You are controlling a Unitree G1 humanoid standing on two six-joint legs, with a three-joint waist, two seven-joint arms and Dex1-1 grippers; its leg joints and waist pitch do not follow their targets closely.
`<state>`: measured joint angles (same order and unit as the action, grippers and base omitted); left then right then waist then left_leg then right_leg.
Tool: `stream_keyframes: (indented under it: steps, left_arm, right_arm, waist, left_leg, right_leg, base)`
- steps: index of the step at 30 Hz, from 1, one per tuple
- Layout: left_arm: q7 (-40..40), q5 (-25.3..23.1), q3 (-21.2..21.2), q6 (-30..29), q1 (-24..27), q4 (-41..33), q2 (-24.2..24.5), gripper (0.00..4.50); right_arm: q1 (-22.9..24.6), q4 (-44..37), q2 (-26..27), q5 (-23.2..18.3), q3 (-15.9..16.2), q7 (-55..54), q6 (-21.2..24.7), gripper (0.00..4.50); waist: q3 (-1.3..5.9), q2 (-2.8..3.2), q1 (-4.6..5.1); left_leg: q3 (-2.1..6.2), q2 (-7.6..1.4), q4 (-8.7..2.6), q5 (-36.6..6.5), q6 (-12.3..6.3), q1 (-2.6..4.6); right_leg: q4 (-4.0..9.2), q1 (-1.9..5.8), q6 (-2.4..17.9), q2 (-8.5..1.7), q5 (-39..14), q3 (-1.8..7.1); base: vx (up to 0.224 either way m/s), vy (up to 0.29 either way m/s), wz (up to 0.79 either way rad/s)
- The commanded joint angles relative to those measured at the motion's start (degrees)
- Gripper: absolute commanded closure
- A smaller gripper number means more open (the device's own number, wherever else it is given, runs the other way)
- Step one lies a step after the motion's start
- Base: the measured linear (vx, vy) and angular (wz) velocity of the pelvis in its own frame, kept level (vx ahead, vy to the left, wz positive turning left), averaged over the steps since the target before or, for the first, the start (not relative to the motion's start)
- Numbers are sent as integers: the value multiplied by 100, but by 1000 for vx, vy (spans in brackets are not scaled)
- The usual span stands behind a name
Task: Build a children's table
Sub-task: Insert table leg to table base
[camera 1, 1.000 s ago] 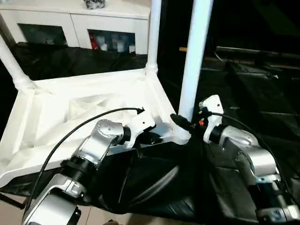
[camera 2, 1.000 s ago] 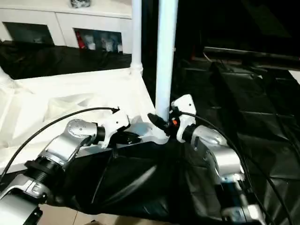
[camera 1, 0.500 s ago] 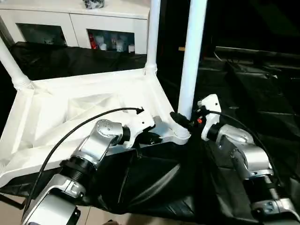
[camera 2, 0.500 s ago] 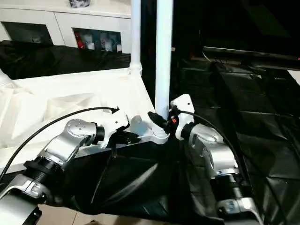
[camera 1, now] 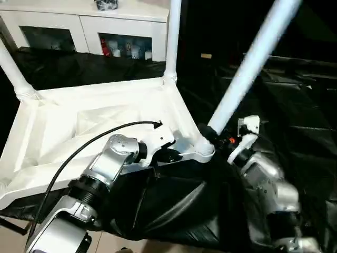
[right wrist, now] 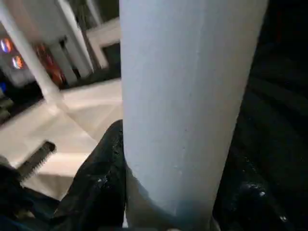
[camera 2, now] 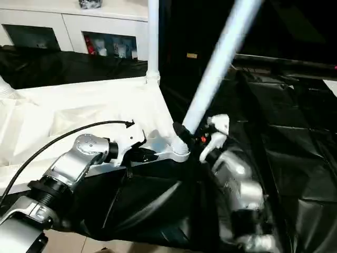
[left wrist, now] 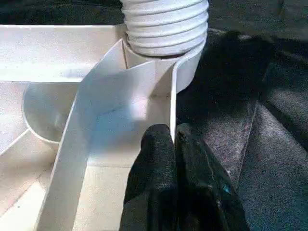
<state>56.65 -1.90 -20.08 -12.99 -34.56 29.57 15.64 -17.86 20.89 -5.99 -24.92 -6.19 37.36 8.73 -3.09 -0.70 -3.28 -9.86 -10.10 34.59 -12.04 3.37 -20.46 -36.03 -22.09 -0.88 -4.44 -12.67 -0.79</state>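
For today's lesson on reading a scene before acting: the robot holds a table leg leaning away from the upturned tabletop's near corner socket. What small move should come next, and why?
Probably tip the leg further over to the right. The right gripper grips the leg near its base, and the leg leans steeply to the robot's right, while the far-corner leg stands straight. The left gripper pinches the tabletop's rim beside the socket, steadying it.

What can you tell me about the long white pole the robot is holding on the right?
The leg is a long, smooth white tube, plastic by its look. It leans steeply to the right. Its lower end sits at the near corner socket of the upturned tabletop. The right gripper holds it low down, black fingers on either side.
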Motion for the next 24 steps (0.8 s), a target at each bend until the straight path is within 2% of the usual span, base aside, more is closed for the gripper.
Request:
stream_keyframes:
  steps: [1, 2, 4, 7, 12, 15, 18, 24]
  left_arm:
    - [-306, 43, 200, 71, -134, 139, -48, 450]
    - [-310, 40, 202, 81, -151, 161, -50, 450]
    - [-317, 35, 205, 97, -173, 191, -52, 450]
    - [-318, 11, 205, 145, -224, 257, -38, 450]
    - [-299, -36, 205, 229, -269, 350, -37, 450]
    - [-289, -45, 199, 253, -288, 390, -42, 450]
    - [-271, -53, 186, 271, -304, 412, -34, 450]
    - [-43, -46, 116, 375, -329, 417, 72, 450]
  right_arm:
    - [235, 206, 17, 68, -41, -73, -97, 262]
    - [293, 191, 29, 83, -53, -79, -190, 262]
    - [374, 152, 43, 103, -71, -98, -307, 262]
    - [546, -91, -1, 317, -23, -256, -613, 262]
    - [601, -307, -200, 813, 224, -334, -915, 262]
    - [603, -367, -286, 866, 336, -269, -861, 262]
    - [540, -377, -381, 938, 413, -251, -781, 262]
    - [172, -279, -691, 1070, 673, 116, -418, 262]
  waist:
    - [319, -27, -18]
    - [317, -5, -20]
    - [318, -10, -25]
    - [317, 53, -30]
    - [312, 32, -9]
    - [308, 31, -10]
    - [305, 2, -12]
    - [299, 1, -1]
  left_leg:
    - [50, -261, -473, -847, -202, 21]
    - [53, -262, -481, -891, -160, 23]
    - [54, -257, -483, -887, -163, 13]
    - [60, -246, -490, -936, -124, 15]
    - [66, -243, -501, -1008, -98, 4]
    - [64, -248, -503, -1008, -134, 4]
    - [59, -255, -501, -966, -179, 3]
    - [59, -251, -497, -966, -196, -4]
  right_leg:
    - [454, 207, 1526, -341, -546, 176]
    - [455, 205, 1527, -334, -508, 173]
    - [454, 217, 1520, -338, -489, 176]
    - [470, 213, 1490, -333, -517, 177]
    - [492, 221, 1406, -329, -669, 177]
    - [491, 220, 1420, -325, -630, 182]
    - [492, 216, 1433, -327, -586, 182]
    - [496, 220, 1422, -331, -687, 183]
  base:
    - [0, 0, 0]
    - [0, 0, 0]
    - [0, 0, 0]
    - [0, 0, 0]
    - [0, 0, 0]
    - [0, 0, 0]
    - [0, 0, 0]
    - [0, 0, 0]
